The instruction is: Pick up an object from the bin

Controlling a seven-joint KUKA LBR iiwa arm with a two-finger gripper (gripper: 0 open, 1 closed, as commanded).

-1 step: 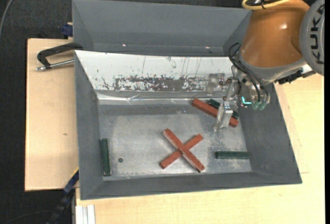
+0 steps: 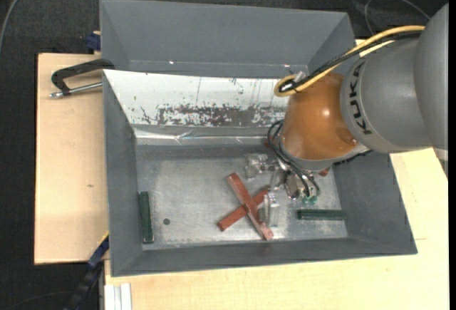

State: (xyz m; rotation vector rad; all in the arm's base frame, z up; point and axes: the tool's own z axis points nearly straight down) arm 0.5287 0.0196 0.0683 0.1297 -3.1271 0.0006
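Two red-brown flat sticks lie crossed on the bin floor, a little right of its middle. One stick (image 2: 242, 192) runs from upper left to lower right, and the other (image 2: 231, 220) lies across it, pointing to the lower left. My gripper (image 2: 273, 202) is down at the floor just right of where they cross, touching or nearly touching the upper end of the second stick. A short dark green stick (image 2: 320, 214) lies flat just right of the gripper.
Another dark green stick (image 2: 146, 217) lies along the left wall near the front corner, with a small dark speck (image 2: 166, 222) beside it. The arm's orange cover and cables hang over the right back part of the bin.
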